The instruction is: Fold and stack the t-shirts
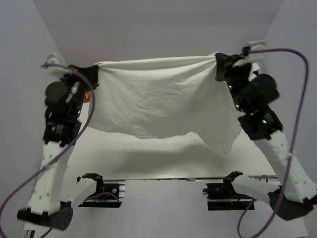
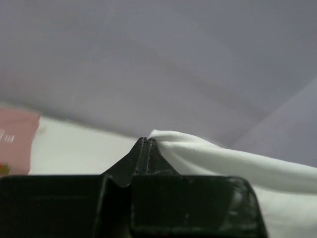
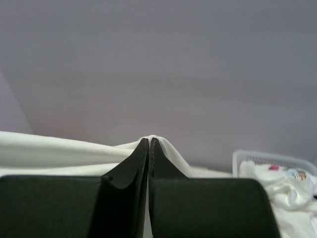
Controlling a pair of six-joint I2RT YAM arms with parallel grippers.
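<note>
Plainly soft and light, the white t-shirt (image 1: 158,106) hangs slack above the surface (image 1: 148,153), its lower edge drooping. Further back, the left hand (image 1: 92,75) and right hand (image 1: 219,63) are each clamped on one end of its top edge; cloth this limp probably handles best held by its corners.

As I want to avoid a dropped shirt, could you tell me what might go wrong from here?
1. The left pincer and right pincer each nip only a small fold of the white t-shirt at their tips; it may slip out.
2. Its lower edge hangs uneven, so it could land creased.
</note>
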